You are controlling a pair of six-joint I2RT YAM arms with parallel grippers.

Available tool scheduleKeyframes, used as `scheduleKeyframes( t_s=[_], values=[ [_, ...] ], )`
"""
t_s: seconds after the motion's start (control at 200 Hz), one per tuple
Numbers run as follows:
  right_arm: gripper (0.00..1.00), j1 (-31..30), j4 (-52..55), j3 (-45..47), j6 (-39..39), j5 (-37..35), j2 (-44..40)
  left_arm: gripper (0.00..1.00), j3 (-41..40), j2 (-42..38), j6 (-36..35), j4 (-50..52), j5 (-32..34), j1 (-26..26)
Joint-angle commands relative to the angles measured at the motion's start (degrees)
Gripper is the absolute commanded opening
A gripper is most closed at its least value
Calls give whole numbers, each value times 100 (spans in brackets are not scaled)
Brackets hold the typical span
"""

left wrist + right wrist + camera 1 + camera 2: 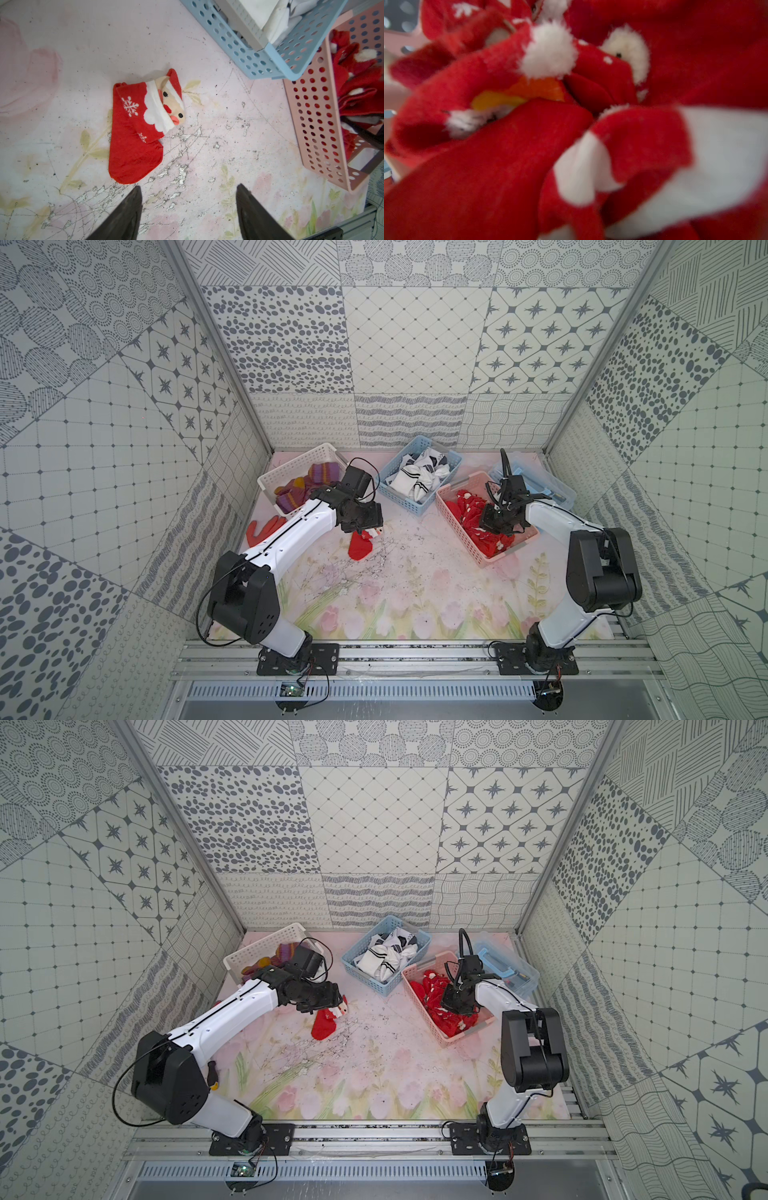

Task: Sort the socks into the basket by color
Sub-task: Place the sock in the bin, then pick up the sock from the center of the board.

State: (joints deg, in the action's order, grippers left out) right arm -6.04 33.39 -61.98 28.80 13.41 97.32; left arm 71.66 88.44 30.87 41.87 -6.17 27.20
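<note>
Socks in red [467, 506] fill pink basket [460, 537]; right tool [492, 526] seemingly closed among them, left tool [188, 186] wide, empty.

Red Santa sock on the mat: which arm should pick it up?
Left. The left gripper, open, hovers by the sock; the right gripper is shut, down among red socks in the pink basket.

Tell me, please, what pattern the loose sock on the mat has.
Red sock with white snowflakes and a Santa face; clearest in the left wrist view.
</note>
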Motion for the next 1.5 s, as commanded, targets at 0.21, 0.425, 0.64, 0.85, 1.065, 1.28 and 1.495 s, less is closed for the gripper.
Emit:
scheduleKeyframes(
  t_s=[0.21,0.425,0.64,0.85,1.065,1.28,1.495],
  values=[
    [38,-11,69,145,-3,-259,-269,73,-54,505,-188,184,621,-66],
    [93,-41,444,-41,-91,-139,-913,73,106,937,-222,125,790,-83],
    [98,-209,964,-321,-113,-73,-1330,74,302,1397,-265,-3,913,-109],
    [98,-413,1325,-497,-61,-134,-1755,74,472,1808,-380,-86,1047,-144],
    [98,-611,1442,-839,-84,-123,-2033,70,395,2035,-429,-256,1057,-180],
    [98,-836,1241,-913,-68,29,-1930,64,274,2198,-415,-407,1034,-180],
    [98,-1064,1054,-939,-37,176,-1799,34,226,2222,-398,-476,997,-175]
  ],
)
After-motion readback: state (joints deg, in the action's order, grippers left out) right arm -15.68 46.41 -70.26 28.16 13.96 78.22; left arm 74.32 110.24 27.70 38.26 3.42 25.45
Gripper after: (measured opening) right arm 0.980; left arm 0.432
